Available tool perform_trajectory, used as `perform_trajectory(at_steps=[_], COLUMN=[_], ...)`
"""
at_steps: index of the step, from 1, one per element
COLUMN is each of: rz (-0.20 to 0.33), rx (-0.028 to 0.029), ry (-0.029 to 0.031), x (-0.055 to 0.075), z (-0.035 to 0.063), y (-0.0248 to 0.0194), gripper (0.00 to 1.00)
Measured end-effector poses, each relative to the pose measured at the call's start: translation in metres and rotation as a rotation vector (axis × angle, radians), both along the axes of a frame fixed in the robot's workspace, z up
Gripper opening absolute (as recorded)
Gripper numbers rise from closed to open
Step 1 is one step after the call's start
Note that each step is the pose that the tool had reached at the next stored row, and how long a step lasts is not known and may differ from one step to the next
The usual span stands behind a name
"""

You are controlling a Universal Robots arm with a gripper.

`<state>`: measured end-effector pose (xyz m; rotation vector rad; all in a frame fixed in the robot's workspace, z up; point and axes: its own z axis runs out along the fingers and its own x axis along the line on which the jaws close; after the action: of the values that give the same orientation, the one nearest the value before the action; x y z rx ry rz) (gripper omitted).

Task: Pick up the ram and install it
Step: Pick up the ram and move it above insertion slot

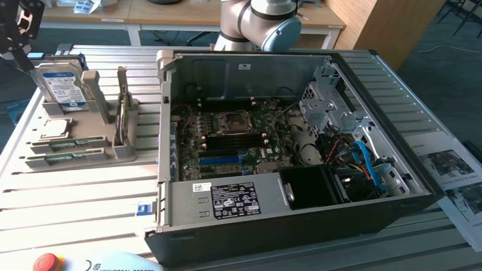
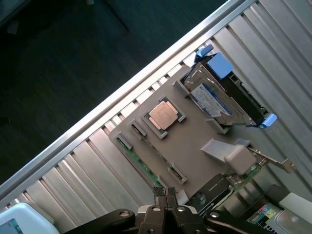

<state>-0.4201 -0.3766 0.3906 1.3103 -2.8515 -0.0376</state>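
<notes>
The ram is a thin green stick standing on edge in a slot along the rim of the grey parts holder. In the exterior view it shows as a green strip at the holder's front, with a second green strip just below it. My gripper hangs above the holder's edge, close to the ram, shut with its fingertips together and nothing between them. In the exterior view the gripper is high at the far left, over the holder.
The holder also carries a silver hard drive, a square CPU chip and an upright card. An open computer case with its motherboard stands to the exterior view's right. The slatted table's edge runs beside the holder.
</notes>
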Motion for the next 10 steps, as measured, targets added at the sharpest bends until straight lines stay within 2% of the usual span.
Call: perform_trajectory(at_steps=[10], rz=[0.079], rx=[0.0], ry=[0.0], x=[0.0], z=[0.0], y=[0.0], gripper=[0.1])
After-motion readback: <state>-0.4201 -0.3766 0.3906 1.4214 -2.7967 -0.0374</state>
